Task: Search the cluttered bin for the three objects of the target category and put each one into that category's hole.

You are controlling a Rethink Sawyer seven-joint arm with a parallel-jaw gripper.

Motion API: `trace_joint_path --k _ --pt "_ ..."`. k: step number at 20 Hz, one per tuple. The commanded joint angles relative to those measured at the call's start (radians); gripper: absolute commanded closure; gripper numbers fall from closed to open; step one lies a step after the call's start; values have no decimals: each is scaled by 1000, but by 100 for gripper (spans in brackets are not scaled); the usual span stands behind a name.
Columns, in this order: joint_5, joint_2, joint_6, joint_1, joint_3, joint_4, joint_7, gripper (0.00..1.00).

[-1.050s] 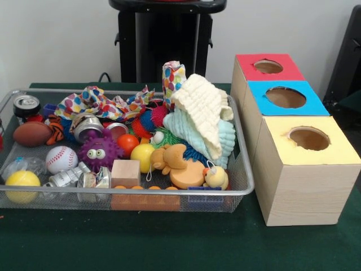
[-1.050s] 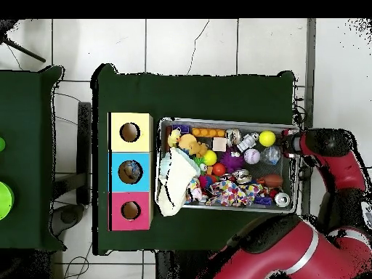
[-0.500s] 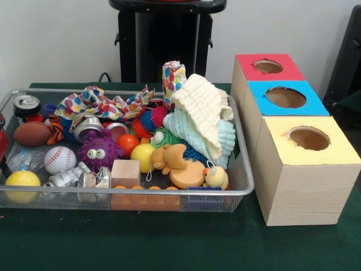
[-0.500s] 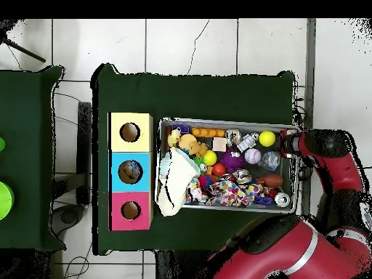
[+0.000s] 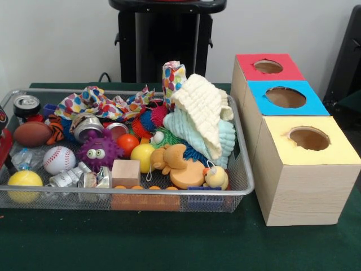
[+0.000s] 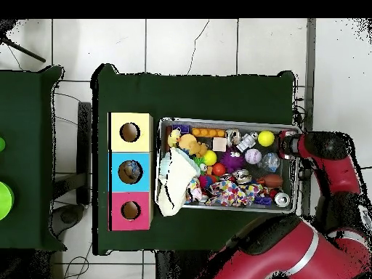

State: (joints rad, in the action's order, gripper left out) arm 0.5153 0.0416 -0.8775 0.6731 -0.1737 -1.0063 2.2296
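Note:
A wire mesh bin (image 5: 169, 192) holds a jumble of toys, balls, cans and cloths. Beside it stand three boxes with round holes: red (image 5: 269, 66), blue (image 5: 286, 97) and yellow (image 5: 309, 138). My gripper (image 5: 4, 148) shows only as a red and black sliver at the bin's left end, close to the brown football (image 5: 32, 134) and crumpled clear plastic (image 5: 25, 158). In the overhead view the gripper (image 6: 288, 145) is at the bin's right end, beside the yellow ball (image 6: 267, 138). Its state is hidden.
Also in the bin are a baseball (image 5: 60, 159), a purple fuzzy toy (image 5: 100, 151), crushed cans (image 5: 79, 178), an upright can (image 5: 26, 104), a wooden block (image 5: 125, 172), a cream cloth (image 5: 203, 113) and a polka-dot cloth (image 5: 104, 104). The red arm (image 6: 338, 171) curves along the bin's outer side.
The gripper has crept in towards the bin's end, and its red edge now shows at the front view's left. The clear plastic near the yellow ball has shifted slightly.

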Motion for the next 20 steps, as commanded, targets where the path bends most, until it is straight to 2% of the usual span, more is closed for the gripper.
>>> trace_joint_path --k 1,3,7,16,20 --pt "19 -41 -170 -41 40 -204 281 0" --pt "25 -35 -284 -37 40 -201 308 0" --pt "25 -30 -314 -37 39 -206 301 0" --pt "-18 -52 -465 -53 -19 -124 311 0" --pt "-23 -69 -502 -58 -40 -80 310 0"
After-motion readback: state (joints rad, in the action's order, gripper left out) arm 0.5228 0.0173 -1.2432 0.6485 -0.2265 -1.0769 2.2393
